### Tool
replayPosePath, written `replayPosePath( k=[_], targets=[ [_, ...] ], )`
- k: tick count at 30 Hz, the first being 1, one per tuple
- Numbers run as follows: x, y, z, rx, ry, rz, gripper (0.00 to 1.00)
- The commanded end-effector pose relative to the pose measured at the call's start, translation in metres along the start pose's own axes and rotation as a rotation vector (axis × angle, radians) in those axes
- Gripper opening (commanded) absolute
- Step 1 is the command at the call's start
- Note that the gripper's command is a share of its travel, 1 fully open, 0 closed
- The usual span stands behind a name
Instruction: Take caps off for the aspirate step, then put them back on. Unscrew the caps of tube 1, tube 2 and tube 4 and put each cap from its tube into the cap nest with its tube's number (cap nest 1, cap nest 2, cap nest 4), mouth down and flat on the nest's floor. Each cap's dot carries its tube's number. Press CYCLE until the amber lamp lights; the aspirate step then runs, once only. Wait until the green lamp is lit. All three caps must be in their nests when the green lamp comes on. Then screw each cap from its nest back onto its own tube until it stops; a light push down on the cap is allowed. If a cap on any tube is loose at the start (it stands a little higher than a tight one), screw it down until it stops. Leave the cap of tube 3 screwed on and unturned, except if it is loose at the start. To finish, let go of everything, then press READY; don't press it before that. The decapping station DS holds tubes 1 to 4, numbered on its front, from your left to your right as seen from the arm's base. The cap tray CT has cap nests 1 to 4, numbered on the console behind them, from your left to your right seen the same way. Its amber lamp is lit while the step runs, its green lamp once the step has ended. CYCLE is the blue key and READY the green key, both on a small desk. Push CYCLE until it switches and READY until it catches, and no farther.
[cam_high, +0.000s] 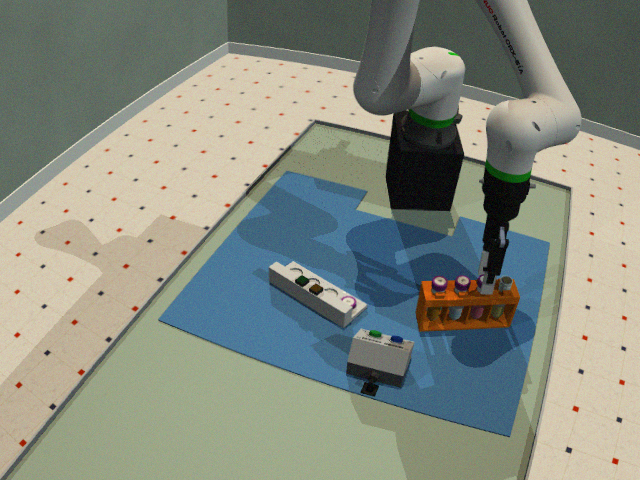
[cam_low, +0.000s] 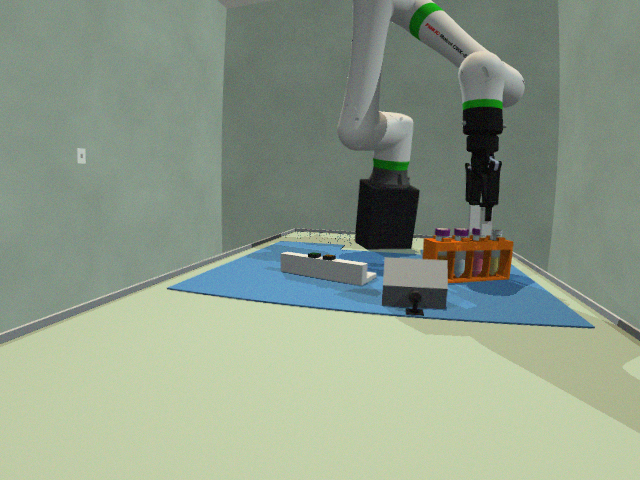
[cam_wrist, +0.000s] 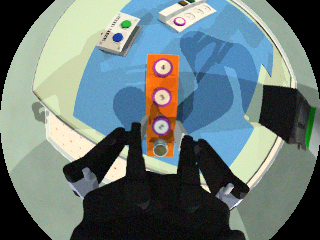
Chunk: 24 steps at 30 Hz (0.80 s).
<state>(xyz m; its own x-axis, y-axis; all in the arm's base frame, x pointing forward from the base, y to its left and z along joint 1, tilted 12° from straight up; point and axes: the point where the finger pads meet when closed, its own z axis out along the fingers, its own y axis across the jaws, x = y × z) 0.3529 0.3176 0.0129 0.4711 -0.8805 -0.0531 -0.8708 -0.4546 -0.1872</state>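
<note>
The orange decapping station (cam_high: 465, 323) (cam_low: 467, 278) (cam_wrist: 163, 83) holds four tubes. Tube 1 (cam_high: 505, 283) (cam_low: 497, 234) (cam_wrist: 160, 150), at the right end in the top view, stands uncapped. Its purple-rimmed cap (cam_high: 348, 301) (cam_wrist: 179, 22) lies in the end nest of the white cap tray (cam_high: 305, 303) (cam_low: 320, 268). Tubes 2 (cam_high: 479, 280) (cam_wrist: 160, 126), 3 (cam_high: 462, 283) and 4 (cam_high: 439, 283) carry purple caps. My gripper (cam_high: 486, 287) (cam_low: 480, 226) (cam_wrist: 161, 125) points straight down, partly open. Its fingers straddle the cap of tube 2 at cap height. I cannot see them touching it.
The tray's green lamp (cam_high: 301, 279) and amber lamp (cam_high: 315, 289) look dark. The small grey desk (cam_high: 379, 356) (cam_low: 413, 281) carries the green READY key (cam_high: 375, 333) (cam_wrist: 126, 24) and the blue CYCLE key (cam_high: 397, 338) (cam_wrist: 118, 38). The arm's black base (cam_high: 423, 170) stands behind the rack.
</note>
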Motion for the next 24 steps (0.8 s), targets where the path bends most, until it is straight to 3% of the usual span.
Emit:
replayPosePath(
  k=[1, 4, 12, 13, 24],
  targets=[
    [-0.0003, -0.0002, -0.0002, 0.023, 0.031, 0.267, 0.35],
    [-0.0004, -0.0001, -0.0002, 0.025, 0.029, 0.393, 0.35],
    [-0.0004, 0.0, -0.0001, 0.025, 0.029, 0.398, 0.35],
    [-0.0004, 0.0, -0.0001, 0.025, 0.029, 0.398, 0.0],
    [-0.0004, 0.0, -0.0001, 0.025, 0.029, 0.398, 0.0]
  ],
)
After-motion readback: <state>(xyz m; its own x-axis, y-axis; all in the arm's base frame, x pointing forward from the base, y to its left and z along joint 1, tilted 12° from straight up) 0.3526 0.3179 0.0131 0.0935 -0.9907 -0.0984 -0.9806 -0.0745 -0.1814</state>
